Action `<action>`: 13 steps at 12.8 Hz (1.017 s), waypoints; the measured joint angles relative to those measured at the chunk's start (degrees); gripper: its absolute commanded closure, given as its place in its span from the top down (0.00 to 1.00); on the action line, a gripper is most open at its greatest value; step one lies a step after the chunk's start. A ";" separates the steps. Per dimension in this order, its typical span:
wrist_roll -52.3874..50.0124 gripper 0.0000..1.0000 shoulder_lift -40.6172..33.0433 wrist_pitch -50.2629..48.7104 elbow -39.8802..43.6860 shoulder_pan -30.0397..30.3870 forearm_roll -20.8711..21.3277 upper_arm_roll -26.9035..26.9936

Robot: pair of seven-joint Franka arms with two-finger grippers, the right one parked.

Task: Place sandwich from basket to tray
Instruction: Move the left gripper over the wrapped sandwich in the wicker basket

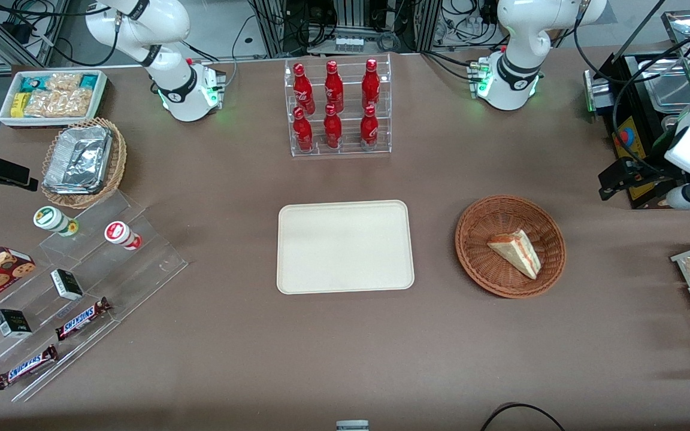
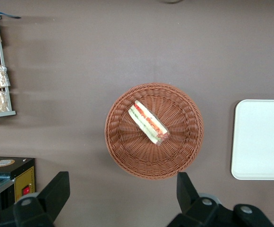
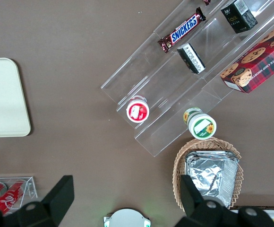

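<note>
The sandwich (image 2: 148, 122) lies tilted in the basket (image 2: 123, 151), beside the bare tray (image 1: 345, 281) near the surface's middle. The pincer (image 2: 123, 198) is held high above the basket, wide open and empty. A tip-first descent may crush the soft wedge or snag the wicker.

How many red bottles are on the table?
6 red bottles stand in the clear rack, three on its upper step, three on its lower. None looks hidden. The gripper hangs above the basket, jaws open.
</note>
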 measured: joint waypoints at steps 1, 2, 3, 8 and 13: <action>0.00 1.00 -0.02 -0.11 0.00 0.02 0.00 0.06; 0.00 1.00 -0.01 -0.28 -0.01 0.04 0.00 0.09; 0.00 1.00 -0.01 -0.46 -0.09 0.04 0.00 0.11; -0.02 1.00 -0.93 5.43 -7.70 0.04 0.28 0.11; -11.73 1.00 -3.18 23.89 -24.26 0.02 0.28 -0.62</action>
